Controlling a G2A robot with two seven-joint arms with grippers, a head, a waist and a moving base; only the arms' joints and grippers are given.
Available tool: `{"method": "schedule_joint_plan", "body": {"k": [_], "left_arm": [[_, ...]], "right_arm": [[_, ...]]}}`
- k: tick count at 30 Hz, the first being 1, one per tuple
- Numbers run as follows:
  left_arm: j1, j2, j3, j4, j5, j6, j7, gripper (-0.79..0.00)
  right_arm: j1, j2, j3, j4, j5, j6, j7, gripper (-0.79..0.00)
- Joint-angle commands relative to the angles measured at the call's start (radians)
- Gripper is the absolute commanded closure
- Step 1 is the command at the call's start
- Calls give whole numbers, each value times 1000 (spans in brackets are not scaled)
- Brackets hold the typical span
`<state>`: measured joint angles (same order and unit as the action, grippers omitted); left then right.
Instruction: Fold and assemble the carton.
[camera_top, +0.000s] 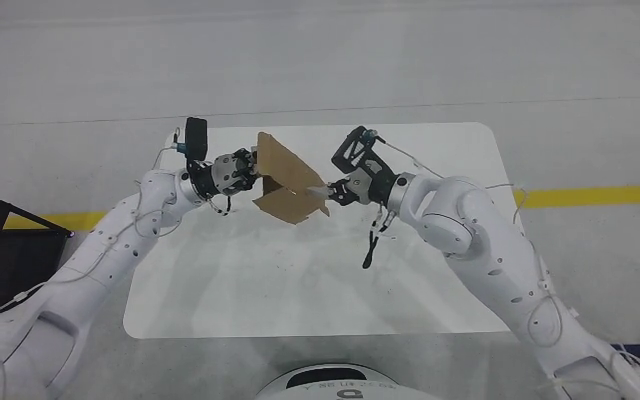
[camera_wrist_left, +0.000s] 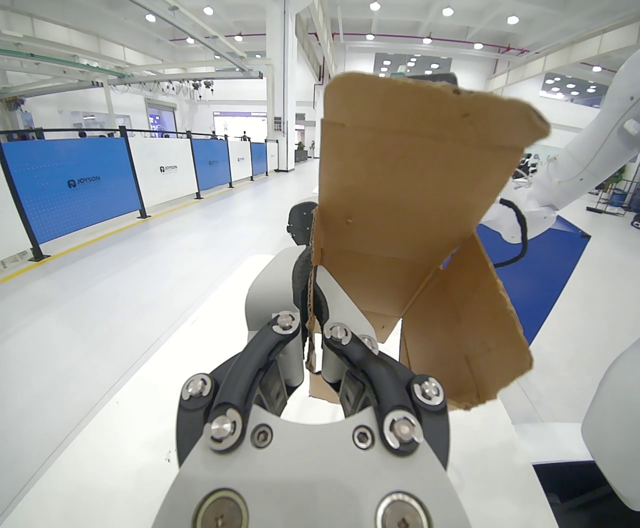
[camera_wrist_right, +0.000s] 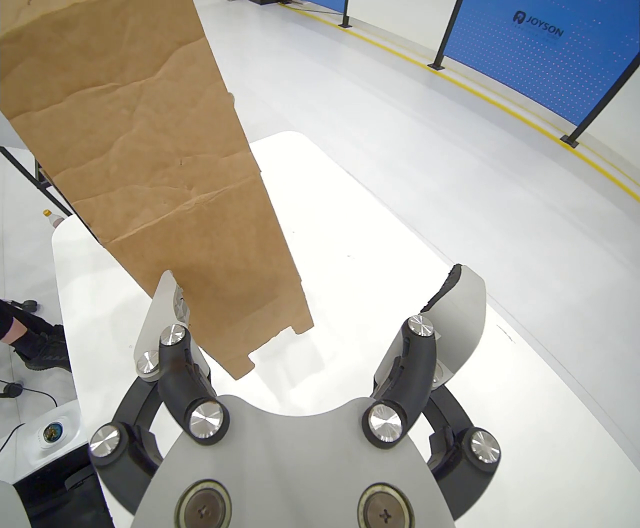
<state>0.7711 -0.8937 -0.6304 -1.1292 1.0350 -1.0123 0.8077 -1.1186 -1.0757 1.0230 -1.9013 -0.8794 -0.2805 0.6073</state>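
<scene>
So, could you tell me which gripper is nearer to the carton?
Left. The left gripper is shut on the carton, at its edge; the right gripper is open, a flap beside one finger.

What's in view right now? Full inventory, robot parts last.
carton: 1, brown, partly folded, held above the table between the two arms
table: 1, white, under both arms
floor line: 1, yellow, on the floor running past the table
barrier panels: several, blue and white, along the hall floor
left gripper: 1, black and silver, fingers shut on the carton's edge
right gripper: 1, black and silver, fingers open, one beside a carton flap
</scene>
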Motion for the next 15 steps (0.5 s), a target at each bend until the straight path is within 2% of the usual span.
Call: {"method": "schedule_joint_plan", "body": {"k": [1, 8, 15], "left_arm": [[7, 0, -9, -5, 3, 0, 0, 0], [24, -5, -29, -39, 21, 0, -21, 0], [33, -11, -56, -59, 20, 0, -64, 0]], "right_arm": [[-9, 2, 12, -5, 1, -1, -1, -785], [15, -10, -39, 27, 30, -41, 28, -785], [60, -25, -76, 57, 32, -25, 45, -785]]}}
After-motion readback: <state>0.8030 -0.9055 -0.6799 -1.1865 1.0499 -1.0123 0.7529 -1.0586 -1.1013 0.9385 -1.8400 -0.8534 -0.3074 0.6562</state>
